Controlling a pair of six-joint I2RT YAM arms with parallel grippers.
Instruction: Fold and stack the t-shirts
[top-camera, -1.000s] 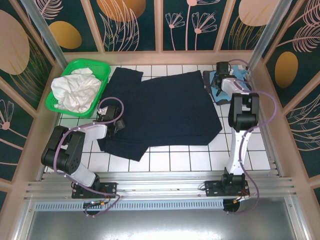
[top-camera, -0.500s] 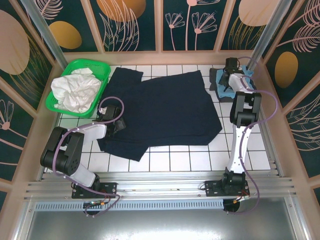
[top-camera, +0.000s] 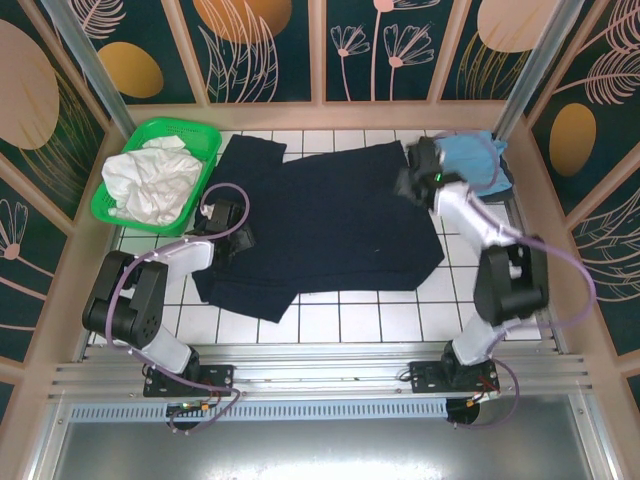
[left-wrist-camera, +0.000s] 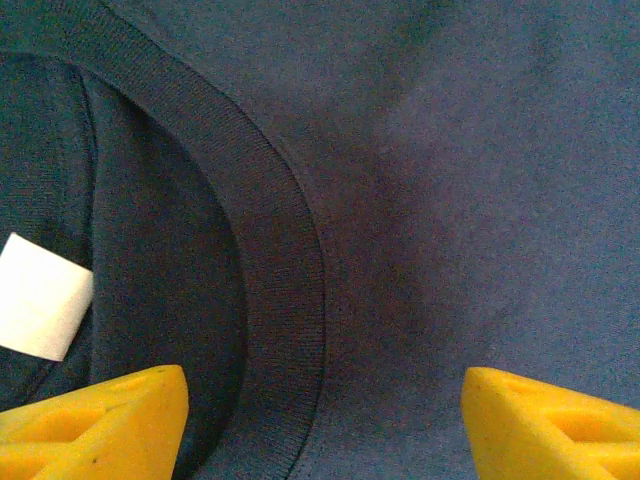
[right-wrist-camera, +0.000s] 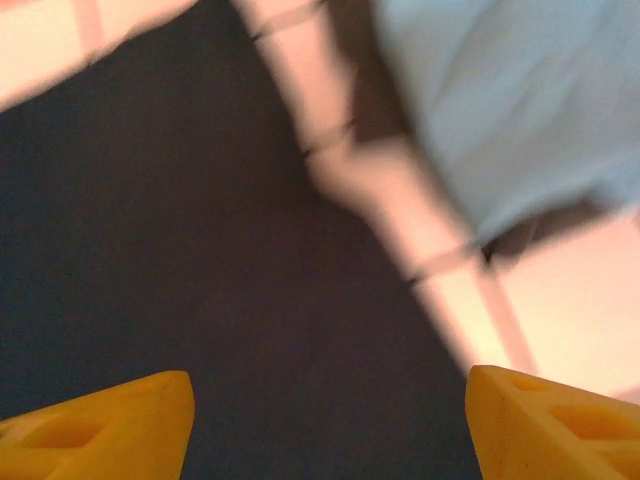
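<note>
Left gripper (left-wrist-camera: 320, 425), jaws spread wide and empty, sits low over the flat-spread navy t-shirt (top-camera: 330, 225) at its collar (left-wrist-camera: 285, 260), likely to take the neckline. Right gripper (top-camera: 415, 178), equally wide, hovers at the shirt's far corner. Light blue t-shirt (top-camera: 478, 160) waits beyond.

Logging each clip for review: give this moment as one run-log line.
left gripper open over navy t-shirt collar | right gripper open over its far right edge, beside light blue t-shirt | nothing held
</note>
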